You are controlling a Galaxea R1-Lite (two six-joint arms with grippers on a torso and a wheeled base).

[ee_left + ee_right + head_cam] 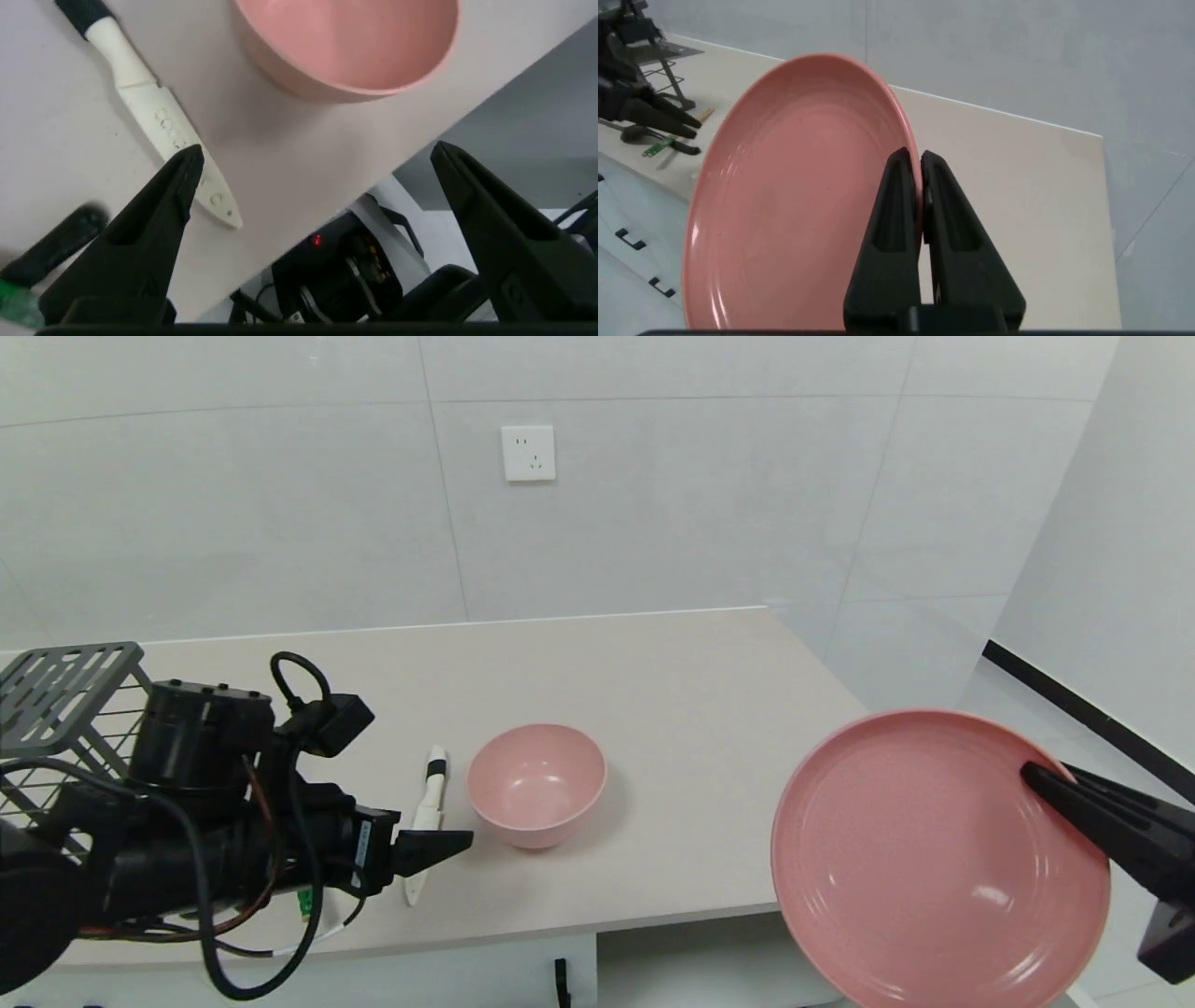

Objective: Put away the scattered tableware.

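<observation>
The robot's right gripper (1036, 775) pinches the rim of a pink plate (924, 859), its two black fingers pressed together on either face of the edge, and holds the plate tilted in the air off the right end of a beige table (653, 681), beyond the near right corner. On the table a pink bowl (536, 784) sits upright near the front edge, roughly midway along it. Just to the bowl's left lies a white knife (429, 798) with a black-banded handle, apart from the bowl, its handle pointing toward the wall and its blade toward the front edge. The left gripper (316, 154) hangs over the front part of the table with its jaws spread wide and nothing between them; in the wrist view one finger overlaps the knife's blade while the other reaches past the table's edge, and the bowl lies just beyond the gap. Whether that finger touches the knife cannot be told. A dark wire rack (65, 686) stands at the far left of the table, behind the left arm. A white wall socket (528, 453) is set in the tiled wall above the table.
</observation>
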